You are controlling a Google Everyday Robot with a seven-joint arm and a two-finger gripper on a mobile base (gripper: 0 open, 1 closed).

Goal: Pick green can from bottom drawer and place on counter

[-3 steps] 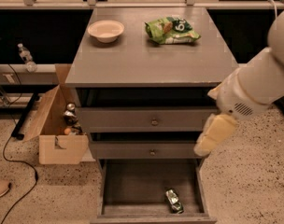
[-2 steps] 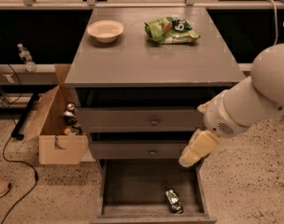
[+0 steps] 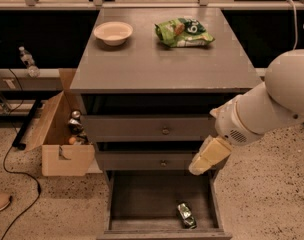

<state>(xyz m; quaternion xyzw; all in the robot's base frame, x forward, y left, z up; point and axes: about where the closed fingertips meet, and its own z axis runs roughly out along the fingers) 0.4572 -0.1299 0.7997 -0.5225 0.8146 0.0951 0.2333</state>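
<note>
Green can (image 3: 186,215) lies in bottom drawer (image 3: 142,199); hand (image 3: 199,165) above it, grip unclear.

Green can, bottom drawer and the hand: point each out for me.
green can (image 3: 186,215), camera view, middle of its body.
bottom drawer (image 3: 142,199), camera view, bare inner floor.
hand (image 3: 201,164), camera view, its lower tip, above the drawer's right side.

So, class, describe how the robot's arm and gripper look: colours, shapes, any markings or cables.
The arm is smooth, rounded white shells, with a small dotted vent patch near the wrist. The gripper, beside the right end of the middle drawer, is a blocky, pale cream wedge. No cables or lettering show on either.
</note>
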